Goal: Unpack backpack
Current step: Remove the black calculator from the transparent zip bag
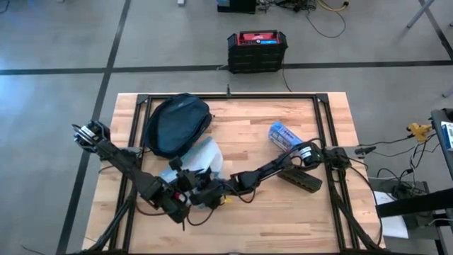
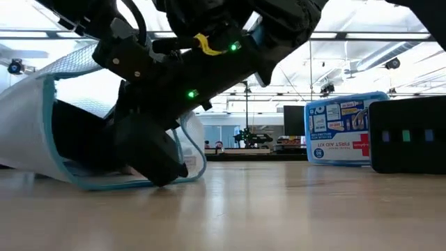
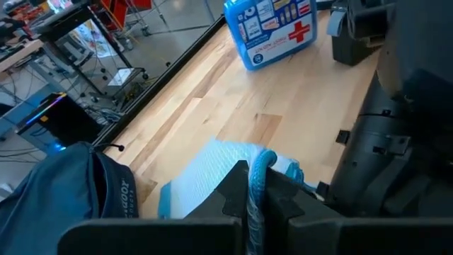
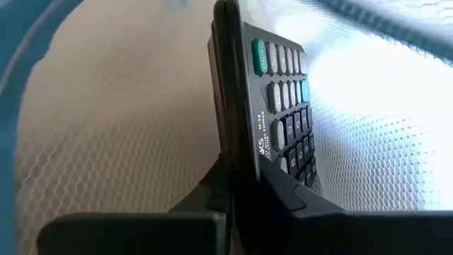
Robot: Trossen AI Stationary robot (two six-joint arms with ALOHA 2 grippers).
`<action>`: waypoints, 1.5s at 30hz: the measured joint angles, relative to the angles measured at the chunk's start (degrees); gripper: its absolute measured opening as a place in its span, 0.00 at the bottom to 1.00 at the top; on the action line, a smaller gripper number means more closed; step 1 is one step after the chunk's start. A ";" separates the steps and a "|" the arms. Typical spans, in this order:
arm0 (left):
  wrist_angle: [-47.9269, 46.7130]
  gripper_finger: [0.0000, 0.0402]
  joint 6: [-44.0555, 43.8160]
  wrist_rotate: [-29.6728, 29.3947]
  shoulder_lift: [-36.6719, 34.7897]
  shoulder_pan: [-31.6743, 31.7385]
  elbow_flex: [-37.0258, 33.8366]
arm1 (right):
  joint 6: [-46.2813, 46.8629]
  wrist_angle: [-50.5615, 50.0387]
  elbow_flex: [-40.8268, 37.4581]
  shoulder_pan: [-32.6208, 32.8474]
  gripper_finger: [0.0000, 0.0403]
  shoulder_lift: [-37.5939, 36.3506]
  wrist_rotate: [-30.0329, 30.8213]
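The dark navy backpack (image 1: 177, 122) lies on its side at the table's far left, also seen in the left wrist view (image 3: 64, 191). Just near of it lies a pale mesh pouch with blue trim (image 1: 205, 156) (image 2: 42, 118). My left gripper (image 3: 253, 212) (image 1: 185, 188) is shut on the pouch's trim. My right gripper (image 4: 244, 195) (image 1: 212, 190) reaches inside the pouch and is shut on a black calculator (image 4: 272, 106). My left gripper pinches the pouch's blue trimmed rim (image 3: 258, 173) between its two fingers, and the rim stands up between them. The pouch's body lies on the table. My right gripper pinches the calculator by one end (image 4: 248, 166), a finger on its back and one on its key side. The calculator stands on edge inside the mesh pouch.
A blue first aid kit (image 1: 283, 134) (image 2: 345, 129) lies on the table's right half, with a flat black device (image 1: 301, 178) (image 2: 411, 132) near it. A black box with a red top (image 1: 256, 49) stands on the floor beyond the far edge. Bare wood lies near centre.
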 joint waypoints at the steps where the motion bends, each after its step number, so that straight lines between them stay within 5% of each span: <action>1: -0.20 0.00 -0.31 0.21 -0.03 0.00 0.00 | 0.08 -1.17 -0.03 0.48 0.02 -0.41 0.37; 16: -3.84 0.00 -8.66 5.89 -0.30 0.17 -6.38 | 2.76 -24.21 -0.28 11.03 0.01 -10.62 2.36; 26: -4.40 0.00 -17.45 7.96 -2.11 0.17 -11.10 | 23.77 -53.80 -0.48 14.68 0.01 -18.11 9.67; 31: -6.86 0.00 -18.03 7.17 -4.95 0.17 -8.66 | 34.48 -68.82 -1.10 16.72 0.01 -19.05 8.62; 38: -12.26 0.00 -17.20 2.69 -9.21 0.33 -4.79 | 39.09 -71.08 -3.08 19.38 0.03 -19.31 5.82; 45: -11.71 0.00 -17.20 0.88 -9.59 0.43 -4.72 | 35.96 -64.51 -5.60 18.87 0.24 -19.26 2.61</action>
